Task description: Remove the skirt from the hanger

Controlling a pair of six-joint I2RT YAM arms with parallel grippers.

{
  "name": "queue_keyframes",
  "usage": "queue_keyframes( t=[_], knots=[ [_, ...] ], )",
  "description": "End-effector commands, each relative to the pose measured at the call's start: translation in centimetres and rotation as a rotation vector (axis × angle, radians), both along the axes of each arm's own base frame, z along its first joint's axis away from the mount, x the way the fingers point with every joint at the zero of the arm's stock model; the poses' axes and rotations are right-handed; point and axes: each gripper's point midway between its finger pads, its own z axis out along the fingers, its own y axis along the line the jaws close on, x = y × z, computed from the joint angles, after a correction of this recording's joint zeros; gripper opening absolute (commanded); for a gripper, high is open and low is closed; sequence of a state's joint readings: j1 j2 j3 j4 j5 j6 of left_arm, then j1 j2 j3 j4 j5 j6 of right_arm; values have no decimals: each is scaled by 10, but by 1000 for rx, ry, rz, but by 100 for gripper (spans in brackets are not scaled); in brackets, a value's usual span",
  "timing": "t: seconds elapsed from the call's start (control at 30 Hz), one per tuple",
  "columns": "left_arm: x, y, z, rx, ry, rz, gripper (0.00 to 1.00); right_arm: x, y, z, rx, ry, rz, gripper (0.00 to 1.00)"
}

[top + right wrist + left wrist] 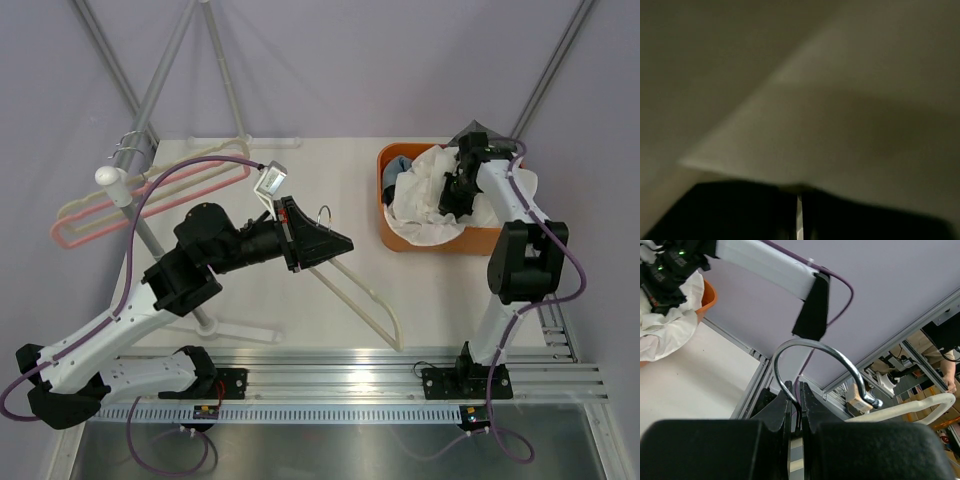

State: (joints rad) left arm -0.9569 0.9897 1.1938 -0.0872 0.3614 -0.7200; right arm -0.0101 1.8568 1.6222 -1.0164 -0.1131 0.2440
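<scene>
My left gripper (340,240) is shut on the metal hook (820,347) of a cream hanger (360,290), held above the middle of the table. The hook's stem is pinched between the fingers of the left gripper (800,395). Nothing hangs from the hanger. The white skirt (420,195) lies bunched in the orange basket (395,235) at the back right. My right gripper (455,190) is shut and pressed down into that cloth. In the right wrist view pale fabric (840,115) fills the frame above the right gripper (799,192); I cannot tell whether any cloth is pinched.
A clothes rack stands at the left, its pole (150,245) slanting over the table and its foot bar (240,325) near the front. Pink and cream hangers (90,215) hang from it. The basket (709,292) and skirt (665,325) show at the left wrist view's upper left.
</scene>
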Motion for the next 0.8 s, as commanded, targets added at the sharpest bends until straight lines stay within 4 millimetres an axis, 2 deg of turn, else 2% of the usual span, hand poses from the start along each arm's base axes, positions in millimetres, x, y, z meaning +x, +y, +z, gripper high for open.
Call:
queue_keyframes(
  t=[0.0, 0.03, 0.07, 0.13, 0.23, 0.3, 0.33, 0.37, 0.4, 0.43, 0.47, 0.53, 0.6, 0.67, 0.7, 0.73, 0.77],
  knots=[
    [-9, 8, 22, -60, -42, -12, 0, 23, 18, -6, -26, 20, 17, 0],
    [-8, 8, 21, -54, -41, -7, 0, 23, 19, -12, -49, 42, 22, 0],
    [-8, 9, 19, -47, -40, -6, 0, 24, 24, -27, -57, 79, 35, 0],
    [-7, 9, 16, -40, -39, -1, 0, 26, 29, -35, -60, 97, 48, 0],
    [-6, 7, 11, -30, -33, -6, 0, 18, 26, -47, -92, 126, 52, 1],
    [-7, 5, 8, -24, -25, -17, 0, 14, 16, -35, -141, 91, 38, 4],
    [-7, 4, 6, -21, -24, -21, 0, 13, 13, -27, -153, 77, 32, 16],
    [-8, 3, 7, -23, -21, -28, 0, 13, 12, -7, -159, 27, 27, 25],
    [-9, 3, 6, -22, -17, -32, 0, 12, 11, 5, -162, 1, 25, 33],
    [-10, 2, 6, -21, -14, -39, 0, 11, 9, 19, -168, -25, 18, 54],
    [-10, 2, 6, -20, -10, -41, 0, 8, 9, 43, -161, -80, 13, 63],
    [-11, 2, 5, -17, -5, -45, 0, 6, 11, 74, -147, -144, 14, 72],
    [-13, 4, 6, -16, -9, -52, 0, -3, 10, 114, -142, -220, 14, 84],
    [-18, 6, 9, -13, -17, -70, 0, -11, 10, 144, -143, -290, 13, 99],
    [-20, 6, 10, -15, -22, -81, 0, -13, 10, 164, -144, -339, 14, 99],
    [-27, 6, 13, -21, -31, -116, 0, -18, 11, 173, -135, -354, 20, 99],
    [-31, 6, 19, -36, -47, -139, 0, -27, 12, 191, -123, -404, 25, 99]
  ],
)
